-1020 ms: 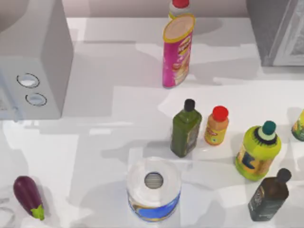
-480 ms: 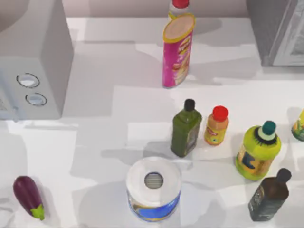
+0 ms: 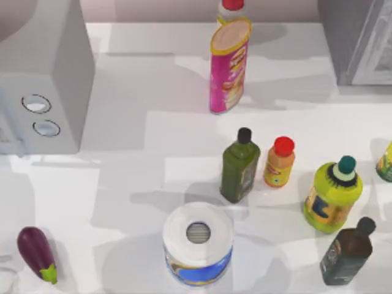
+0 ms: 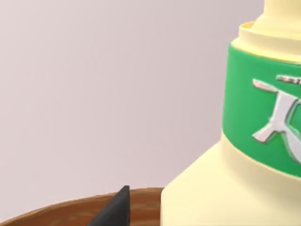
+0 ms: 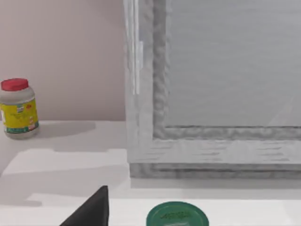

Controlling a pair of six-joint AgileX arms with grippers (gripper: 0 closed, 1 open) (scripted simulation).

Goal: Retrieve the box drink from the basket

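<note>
Looking from the left wrist, the box drink [image 4: 244, 155] is seen very close, just beside a dark part of the left gripper [image 4: 117, 209]. Pale yellow sides, a sloped shoulder and a green band with silver marks are shown. Its long axis is seen to run from the wide body to the thin neck, and the neck end is pointed away from the brown basket [image 4: 61, 212] rim, so the carton seems to be stood upright. A plain pale wall is seen behind it. Whether the left gripper is released or clenched on the carton cannot be told. From the right wrist, a dark part of the right gripper [image 5: 94, 209] is seen above the white table [image 5: 61, 165], near a round green lid [image 5: 177, 215]. A grey cabinet [image 5: 211, 94] is set close ahead, and a jar with a red lid [image 5: 17, 108] is stood well apart from it by the wall. The right gripper's state cannot be told either. From above, an eggplant [image 3: 37, 253] is laid at the table's near left corner, beside a grey box with two round knobs [image 3: 46, 73]. A paper roll [image 3: 198, 243] is stood near the middle, with a dark green bottle [image 3: 239, 166] and a small orange bottle [image 3: 279, 162] just behind it. A lime-yellow bottle with a teal cap [image 3: 332, 195] and a dark brown bottle [image 3: 348, 252] are set to the right. A pink tube can [image 3: 228, 66] is stood farther back.
</note>
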